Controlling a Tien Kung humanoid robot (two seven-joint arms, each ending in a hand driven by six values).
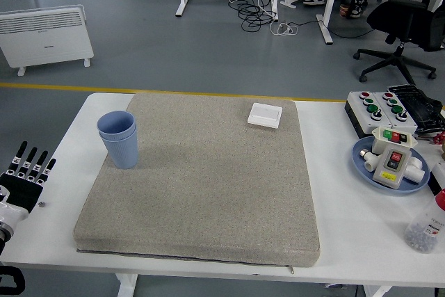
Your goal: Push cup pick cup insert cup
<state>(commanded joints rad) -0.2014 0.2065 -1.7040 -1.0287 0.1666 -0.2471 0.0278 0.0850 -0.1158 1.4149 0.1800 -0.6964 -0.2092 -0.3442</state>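
A blue cup (118, 138) stands upright on the left side of the grey mat (208, 193), with a second blue cup nested inside it. My left hand (26, 172) is at the picture's left edge, over the table's left side, well left of and below the cups. Its fingers are straight, spread, and hold nothing. My right hand is out of view.
A small white square box (265, 115) lies at the mat's far edge. At the right are a button box (384, 109), a blue plate (368, 172) holding a switch unit, and a clear bottle (427, 226) with a red cap. A small screw (42, 204) lies near my left hand.
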